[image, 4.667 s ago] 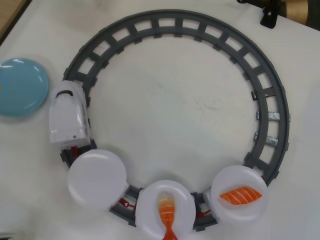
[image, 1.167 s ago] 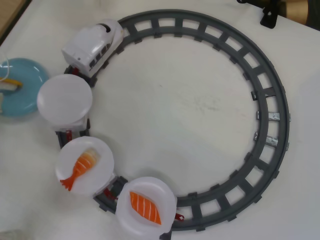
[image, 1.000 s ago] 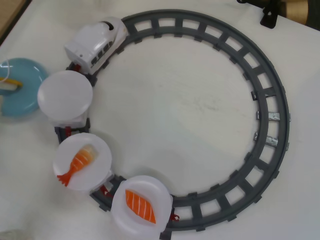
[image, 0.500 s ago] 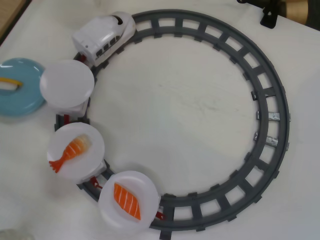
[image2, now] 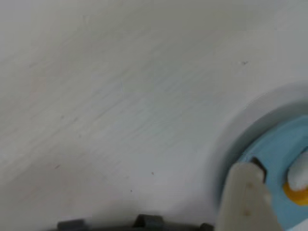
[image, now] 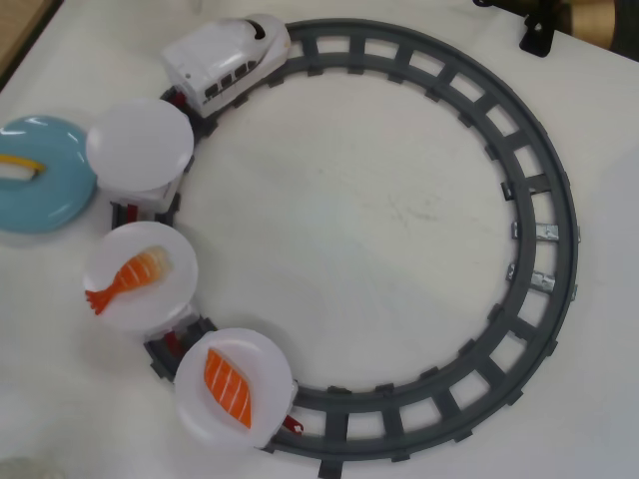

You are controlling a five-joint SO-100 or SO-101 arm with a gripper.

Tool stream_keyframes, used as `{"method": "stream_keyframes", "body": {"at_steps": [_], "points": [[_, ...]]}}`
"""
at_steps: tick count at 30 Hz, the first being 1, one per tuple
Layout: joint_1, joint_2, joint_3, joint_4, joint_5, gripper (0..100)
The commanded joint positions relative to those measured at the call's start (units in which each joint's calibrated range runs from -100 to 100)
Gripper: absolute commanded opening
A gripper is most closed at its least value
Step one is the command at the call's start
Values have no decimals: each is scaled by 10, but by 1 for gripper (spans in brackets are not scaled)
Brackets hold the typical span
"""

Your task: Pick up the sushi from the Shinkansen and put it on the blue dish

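Note:
The white Shinkansen stands at the top left of the grey ring track in the overhead view. It pulls three round white plates: an empty one, one with a shrimp piece and one with a salmon piece. The blue dish lies at the left edge. The yellow sushi is on it, partly cut off by the frame. In the wrist view, one beige finger of my gripper shows in front of the blue dish, but is well away from it and the yellow sushi. The other finger is hidden.
A black clamp sits at the top right corner of the overhead view, outside the track. The white tabletop fills the inside of the ring. A wooden edge shows at the top left. Dark track pieces line the bottom of the wrist view.
The train has run clockwise along the left of the ring, from the lower left towards the top. The yellow sushi now shows on the blue dish and has barely moved in the last second.

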Motion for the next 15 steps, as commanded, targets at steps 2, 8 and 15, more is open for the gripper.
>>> {"method": "stream_keyframes", "body": {"at_steps": [2, 8, 15], "points": [[2, -134, 97, -66, 0, 19], [2, -254, 211, -148, -2, 19], [3, -379, 352, -213, -3, 19]]}}
